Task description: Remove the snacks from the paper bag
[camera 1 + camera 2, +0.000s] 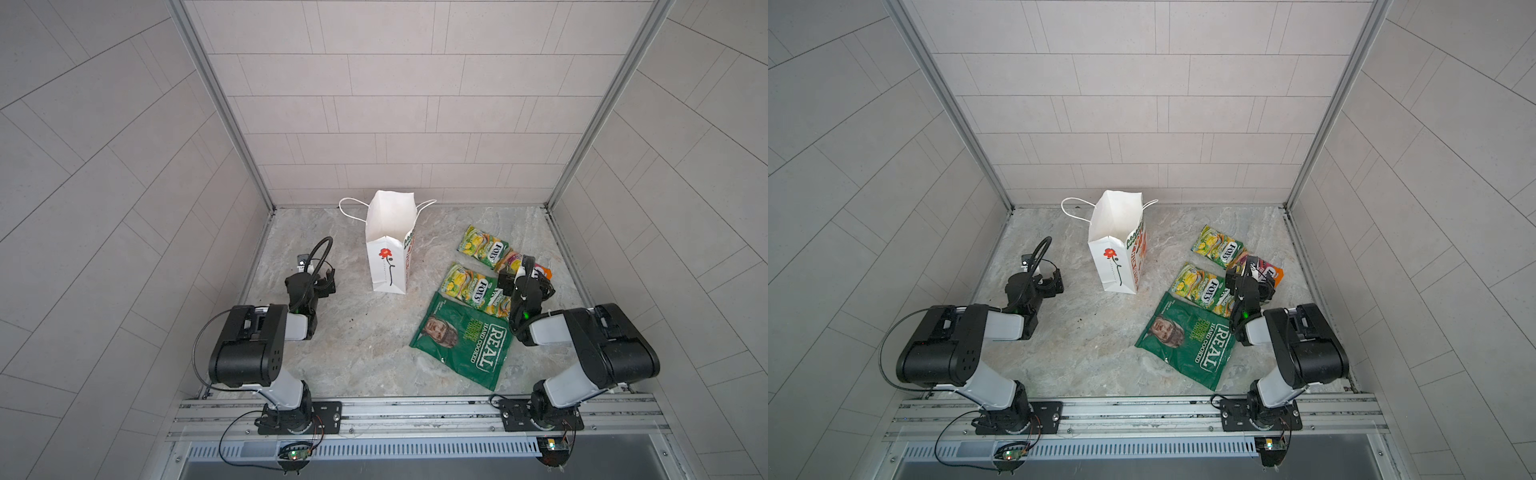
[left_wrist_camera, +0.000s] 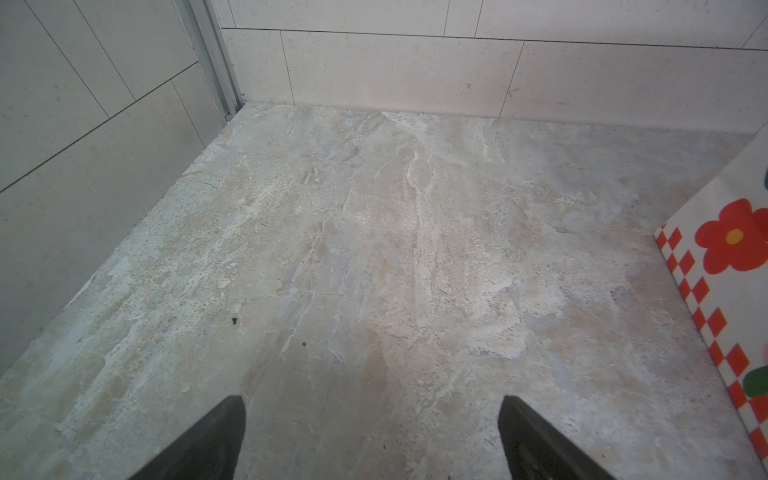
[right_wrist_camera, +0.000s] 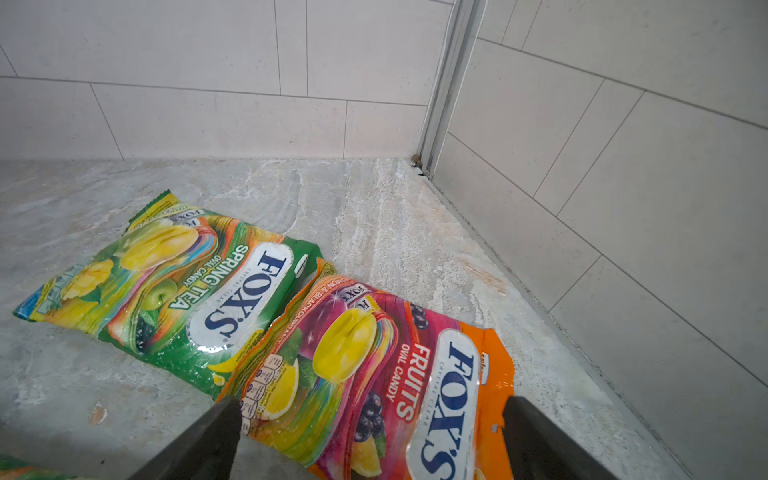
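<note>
We found the paper bag (image 1: pixel 388 249) standing upright near the far edge of the desk (image 1: pixel 345 357), a little left of its middle, with its mouth open upward. We saw nothing inside it, though its bottom was hidden from us. The snacks lay on the right half of the desk. One green-yellow FOX'S packet (image 1: pixel 484 246) lay toward the far right corner and a second green-yellow packet (image 1: pixel 467 284) nearer the middle. The dark green REAL crisp bag (image 1: pixel 461 345) lay toward the near edge. The pink-orange packet (image 3: pixel 374 353) was closest to the right edge, one end touching the far green-yellow one.

The right fingers (image 3: pixel 199 444) were spread wide and pinched nothing. They hung just above the pink-orange packet, whose long axis ran from side to side before them, its left end at the far green-yellow packet. The left fingers (image 2: pixel 540 444) were likewise spread and empty, over bare desk just left of the bag.

We judged the emptying done or nearly so. For a last check of the bag, the left arm was the nearer. The bag stood just to its right, long axis vertical, so any reach would have to come down through the mouth. The right arm was well apart from it, with snacks between.
</note>
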Available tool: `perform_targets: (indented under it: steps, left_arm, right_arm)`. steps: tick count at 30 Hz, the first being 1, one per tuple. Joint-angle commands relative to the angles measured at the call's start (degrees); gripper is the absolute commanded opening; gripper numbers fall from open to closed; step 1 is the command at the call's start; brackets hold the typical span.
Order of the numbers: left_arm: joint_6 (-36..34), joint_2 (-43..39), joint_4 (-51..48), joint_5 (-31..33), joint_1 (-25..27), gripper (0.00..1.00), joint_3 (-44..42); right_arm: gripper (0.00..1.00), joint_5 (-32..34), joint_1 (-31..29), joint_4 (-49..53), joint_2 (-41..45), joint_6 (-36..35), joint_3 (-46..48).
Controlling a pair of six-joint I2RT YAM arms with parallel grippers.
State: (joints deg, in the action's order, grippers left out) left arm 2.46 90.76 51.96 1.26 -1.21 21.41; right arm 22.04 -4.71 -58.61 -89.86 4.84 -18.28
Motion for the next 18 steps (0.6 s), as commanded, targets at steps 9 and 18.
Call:
perform_targets:
  steps: [9,18]
  left_arm:
    - [-0.9,0.0,1.1,-0.3,0.2,1.00,1.0]
    - [-0.9,0.1,0.9,-0.3,0.1,1.00,1.3]
  right_arm:
    - [0.99,0.3,0.1,-0.1,-0.8,-1.7,-1.1]
    - [0.99,0.3,0.1,-0.3,-0.7,-1.7,-1.0]
